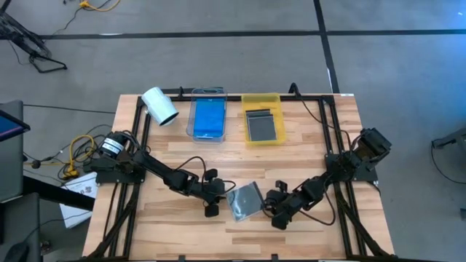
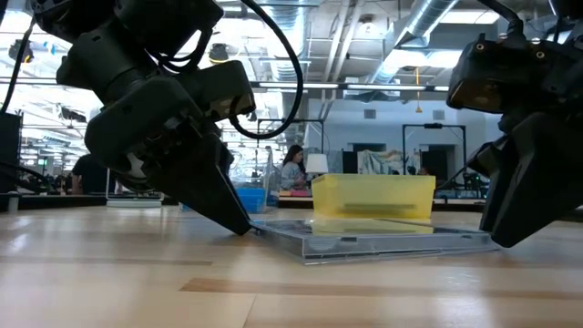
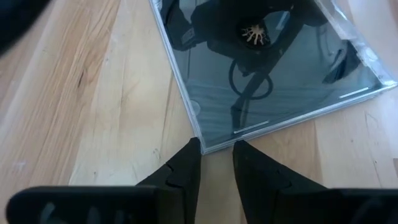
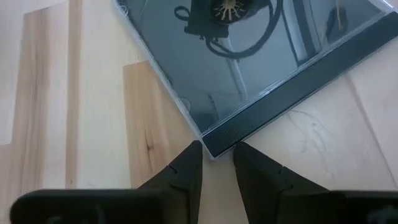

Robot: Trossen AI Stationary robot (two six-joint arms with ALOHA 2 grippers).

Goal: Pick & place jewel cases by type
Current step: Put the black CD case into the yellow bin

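A dark grey jewel case (image 1: 245,199) lies flat on the wooden table near its front, between my two grippers. My left gripper (image 3: 216,146) stands at the case's left corner and my right gripper (image 4: 216,148) at its right corner, the left one still part open, the right one with the fingertips closed in on its corner. In the low view the case (image 2: 373,239) rests on the table, with the left gripper (image 2: 239,226) and the right gripper (image 2: 499,239) at its two ends. Blue cases lie in a clear tray (image 1: 207,118), and one dark case lies in a yellow tray (image 1: 262,120). My left gripper is part open at the case's clear left corner (image 3: 214,140), not yet closed on it, with one fingertip by each of the edges that meet there. The fingers slant down from the table's left. The case lies flat on the table. My right gripper pinches the corner at the end of the case's dark spine strip (image 4: 219,140) between its two fingertips. The fingers slant down from the table's right and far side. The case stays flat on the wood.
A white roll (image 1: 160,105) lies at the far left beside the clear tray. A dark frame rail (image 1: 240,95) runs along the table's far edge and sides. Bare wood lies between the trays and the case.
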